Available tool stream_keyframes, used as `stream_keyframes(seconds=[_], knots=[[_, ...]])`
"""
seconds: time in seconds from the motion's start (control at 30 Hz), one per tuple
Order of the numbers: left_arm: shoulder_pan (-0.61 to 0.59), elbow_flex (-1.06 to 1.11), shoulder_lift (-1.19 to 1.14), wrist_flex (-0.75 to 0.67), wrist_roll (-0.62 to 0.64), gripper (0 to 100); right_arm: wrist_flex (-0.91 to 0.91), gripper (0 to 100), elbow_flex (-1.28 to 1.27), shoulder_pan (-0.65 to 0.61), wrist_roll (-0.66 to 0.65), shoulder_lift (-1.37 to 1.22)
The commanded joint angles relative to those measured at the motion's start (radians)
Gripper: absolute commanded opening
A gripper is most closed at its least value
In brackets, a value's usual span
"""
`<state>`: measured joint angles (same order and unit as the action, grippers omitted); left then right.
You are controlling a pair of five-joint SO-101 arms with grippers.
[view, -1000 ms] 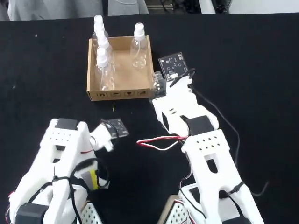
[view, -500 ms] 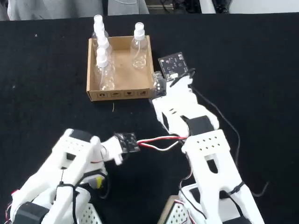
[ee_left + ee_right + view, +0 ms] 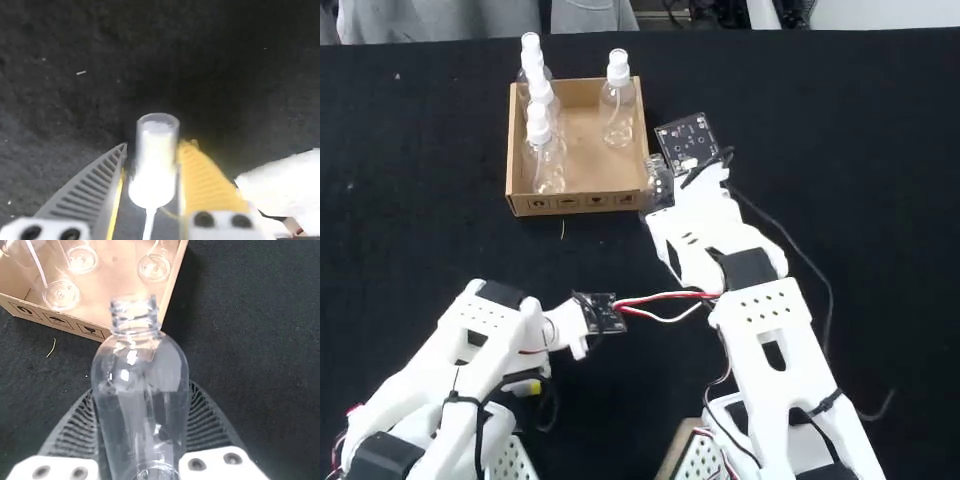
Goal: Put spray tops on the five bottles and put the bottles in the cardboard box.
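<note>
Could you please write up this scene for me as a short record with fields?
left gripper: closing on a spray top, over the black table
right gripper: shut on an uncapped bottle, beside the near right corner of the cardboard box
in the box: four capped bottles, upright
left to do: fit the spray top on the uncapped bottle, then put that bottle in the box
</note>
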<state>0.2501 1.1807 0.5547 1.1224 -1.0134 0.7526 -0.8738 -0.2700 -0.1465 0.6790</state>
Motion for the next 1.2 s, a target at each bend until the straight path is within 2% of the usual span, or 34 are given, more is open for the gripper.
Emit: stream_keyframes(seconds=[0.0,0.27,0.53,0.73,0.87,1.17], knots=[[0.002,-0.002,0.012,-0.02,0.002,6,-0.031,1.2,0.01,0.021,-0.012,0.041],[-0.004,-0.008,0.012,-0.015,0.011,3,-0.031,1.2,0.01,0.021,-0.012,0.041],[0.001,-0.065,0.012,-0.014,0.163,3,-0.031,1.2,0.012,0.021,-0.014,0.042],[0.004,-0.174,0.017,0.149,0.172,3,-0.031,1.2,0.01,0.021,-0.014,0.042],[-0.004,-0.214,0.089,0.189,0.18,3,-0.031,1.2,0.01,0.021,-0.014,0.042],[0.007,-0.214,0.364,0.181,0.373,3,-0.031,1.2,0.008,0.021,-0.012,0.044]])
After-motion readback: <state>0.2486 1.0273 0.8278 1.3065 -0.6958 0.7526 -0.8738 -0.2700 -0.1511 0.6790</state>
